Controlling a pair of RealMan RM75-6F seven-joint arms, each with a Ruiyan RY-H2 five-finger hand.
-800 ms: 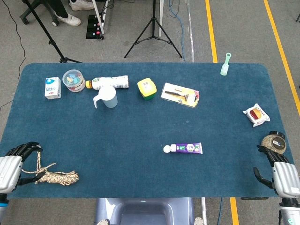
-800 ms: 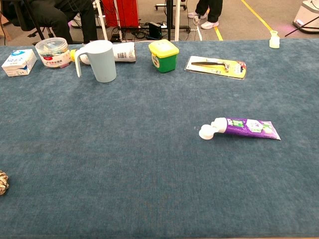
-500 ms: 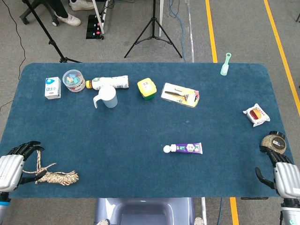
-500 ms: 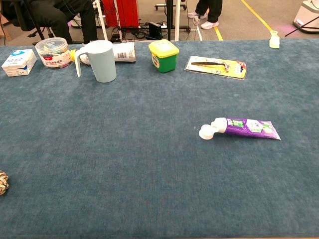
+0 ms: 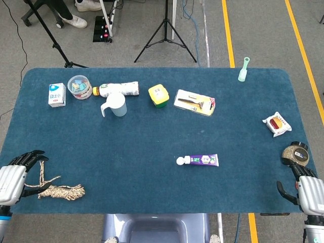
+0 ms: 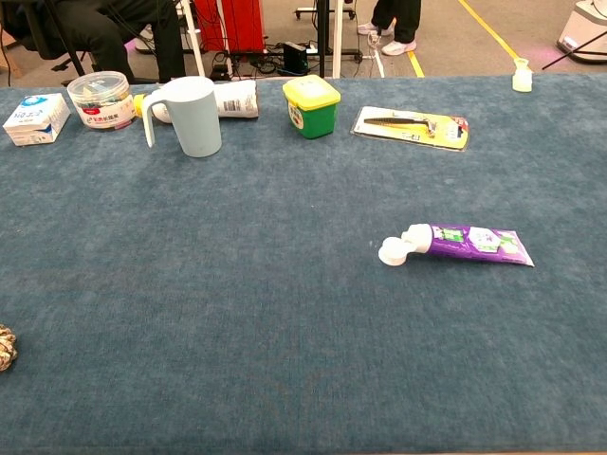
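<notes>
Rope bundle just right of the left hand, untouched.
Head view: long axis runs left-right, loose end toward the spread, empty fingers; both hands hover almost still. Right hand open near a jar. Chest view: only the rope's end shows on the surface.
</notes>
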